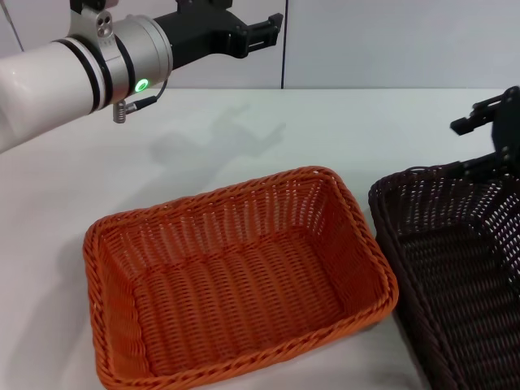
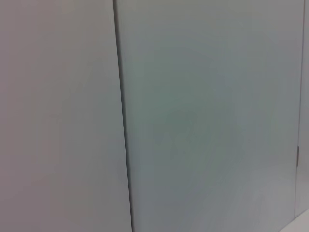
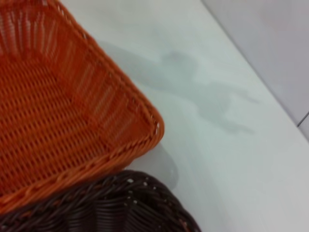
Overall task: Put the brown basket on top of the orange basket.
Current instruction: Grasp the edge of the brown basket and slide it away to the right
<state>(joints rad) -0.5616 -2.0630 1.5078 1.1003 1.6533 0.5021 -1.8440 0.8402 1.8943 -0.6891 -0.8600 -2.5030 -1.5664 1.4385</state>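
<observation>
In the head view, the orange basket [image 1: 236, 280] sits empty on the white tabletop [image 1: 341, 130], near the middle and angled a little. The brown basket [image 1: 455, 268] stands just beside it on the right, the two rims close or touching at the near corner, and runs out of view on the right. The right end effector [image 1: 487, 122] hovers at the far right above the brown basket's far rim; its fingers are parted, not closed on the rim. The left end effector [image 1: 256, 32] is held high near the middle, away from both baskets, with nothing in it; its fingers are parted too.

The left wrist view shows only a blank wall panel [image 2: 203, 121] with a seam, which suggests that arm is idle.

In the right wrist view, the orange basket's corner [image 3: 72, 101] and the brown basket's braided rim [image 3: 111, 203] lie just beside each other, with bare tabletop beyond. No fingers show.

The step in hand appears to be taking hold of the brown basket. It would go best with a firm pinch on the braided rim, a level lift clear of the orange rim, and the long sides aligned before lowering, so the basket nests squarely.
</observation>
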